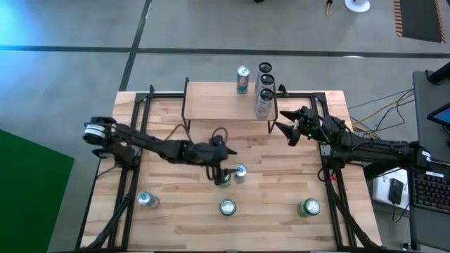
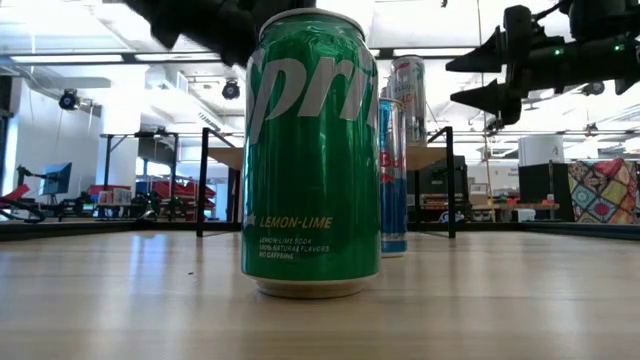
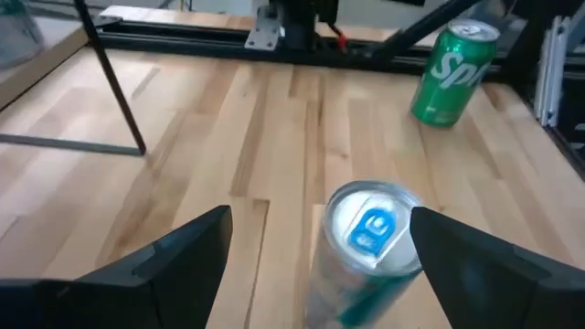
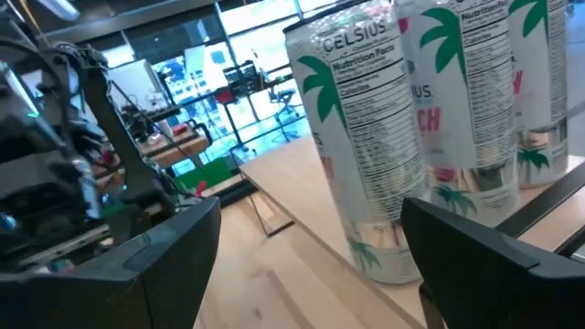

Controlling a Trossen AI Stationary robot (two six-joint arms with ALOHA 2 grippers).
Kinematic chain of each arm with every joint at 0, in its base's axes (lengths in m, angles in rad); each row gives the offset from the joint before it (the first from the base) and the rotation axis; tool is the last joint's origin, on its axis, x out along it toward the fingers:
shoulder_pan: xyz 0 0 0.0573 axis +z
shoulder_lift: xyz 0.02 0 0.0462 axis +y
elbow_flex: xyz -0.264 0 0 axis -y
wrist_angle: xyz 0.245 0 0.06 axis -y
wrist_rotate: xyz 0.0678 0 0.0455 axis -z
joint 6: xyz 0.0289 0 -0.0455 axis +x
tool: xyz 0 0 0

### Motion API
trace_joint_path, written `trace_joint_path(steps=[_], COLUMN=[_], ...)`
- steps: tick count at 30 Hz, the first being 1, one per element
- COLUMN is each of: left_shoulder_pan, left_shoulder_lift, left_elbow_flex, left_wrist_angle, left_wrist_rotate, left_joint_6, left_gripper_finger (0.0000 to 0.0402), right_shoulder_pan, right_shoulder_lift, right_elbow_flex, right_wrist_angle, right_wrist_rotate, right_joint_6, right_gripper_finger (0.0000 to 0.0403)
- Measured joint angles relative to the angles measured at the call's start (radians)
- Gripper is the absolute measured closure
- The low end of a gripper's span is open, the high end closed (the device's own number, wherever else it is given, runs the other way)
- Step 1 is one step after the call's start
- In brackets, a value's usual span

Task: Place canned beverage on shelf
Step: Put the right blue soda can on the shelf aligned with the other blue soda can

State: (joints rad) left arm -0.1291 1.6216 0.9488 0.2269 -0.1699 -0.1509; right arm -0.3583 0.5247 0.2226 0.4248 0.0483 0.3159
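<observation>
1. Left gripper (image 1: 223, 176) fingers spread apart, low over mid-table, close to a slim silver can with blue tab (image 3: 370, 239); pads not touching it.
2. Right gripper (image 1: 289, 124) fingers apart, holding nothing, just beside the shelf's right end.
3. Shelf (image 1: 218, 102) at the table's far edge carries three tall white Celsius cans (image 1: 265, 91) in a row plus a blue-silver can (image 1: 242, 79).
4. Green Sprite cans (image 1: 310, 206) stand along the near edge.

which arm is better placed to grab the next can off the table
Left. Its gripper hangs open close to the slim blue-tab can mid-table, one finger in line with it. The right gripper is open up beside the shelf, by the Celsius cans already there.
</observation>
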Motion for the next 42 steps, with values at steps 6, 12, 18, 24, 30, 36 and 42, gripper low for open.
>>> trace_joint_path(steps=[6,12,18,24,30,36,42], left_shoulder_pan=[-0.044,-0.055,-0.054,-0.055,-0.054,-0.054,-0.054], left_shoulder_lift=[0.06,0.078,0.088,0.111,0.168,0.223,0.237], left_elbow_flex=[0.113,0.132,0.13,0.13,0.149,0.209,0.231], left_wrist_angle=[-0.142,-0.148,-0.16,-0.153,-0.139,-0.139,-0.145], left_wrist_rotate=[-0.075,-0.045,-0.03,0.029,0.053,0.056,0.04], left_joint_6=[-0.017,-0.066,-0.079,-0.078,-0.077,-0.073,-0.05], left_gripper_finger=[0.0082,0.0082,0.0082,0.0082,0.0082,0.0082,0.0095], right_shoulder_pan=[0.001,0.001,0.001,0.001,0.001,0.001,0.001], right_shoulder_lift=[-0.001,-0.024,-0.045,-0.047,-0.047,-0.047,-0.047], right_elbow_flex=[0.0,0.0,0.0,0.0,0.0,0.0,0.0], right_wrist_angle=[0.0,-0.008,-0.023,-0.025,-0.026,-0.026,-0.031], right_wrist_rotate=[-0.004,-0.031,-0.031,-0.031,-0.031,-0.031,-0.031], right_joint_6=[-0.021,-0.02,-0.02,-0.02,-0.02,-0.02,-0.02], right_gripper_finger=[0.0076,0.0076,0.0076,0.0076,0.0076,0.0076,0.0076])
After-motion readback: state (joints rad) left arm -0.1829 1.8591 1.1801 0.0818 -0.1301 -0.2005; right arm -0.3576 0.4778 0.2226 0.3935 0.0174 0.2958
